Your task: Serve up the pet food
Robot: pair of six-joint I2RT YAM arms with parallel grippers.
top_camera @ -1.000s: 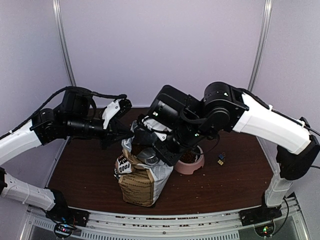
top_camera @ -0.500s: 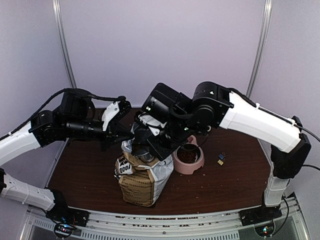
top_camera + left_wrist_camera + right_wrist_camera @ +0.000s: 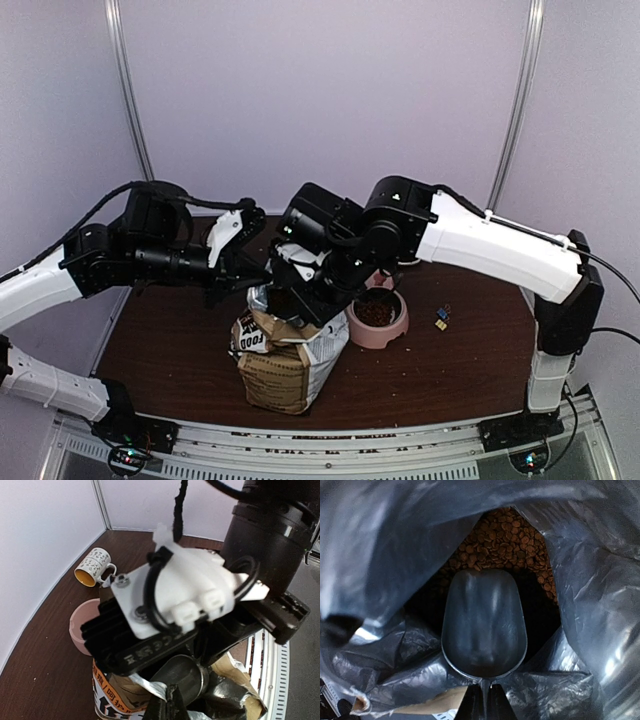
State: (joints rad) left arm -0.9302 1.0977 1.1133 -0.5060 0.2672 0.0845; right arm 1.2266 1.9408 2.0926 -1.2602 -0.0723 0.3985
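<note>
The printed "FOOD" bag (image 3: 280, 362) stands open at the table's front middle. My left gripper (image 3: 172, 707) is shut on the bag's silver-lined rim (image 3: 150, 692) and holds the mouth open. In my right gripper (image 3: 482, 702), which is shut on its thin handle, a metal scoop (image 3: 484, 622) points down into the bag. The scoop's bowl is empty and hangs just above the pet food (image 3: 505, 540), a heap of reddish-brown kibble at the bottom. More pet food (image 3: 375, 313) lies in the pink bowl (image 3: 392, 333), right of the bag.
A patterned mug (image 3: 95, 566) lies on its side at the back of the table, behind the pink bowl (image 3: 80, 627). Small binder clips (image 3: 440, 318) sit right of the bowl. The right wrist (image 3: 190, 595) hangs close over the bag's mouth, and foil lining (image 3: 380, 555) crowds the scoop.
My right arm has moved down a little, lowering the scoop further into the bag's mouth. The left gripper has kept its hold on the rim.
</note>
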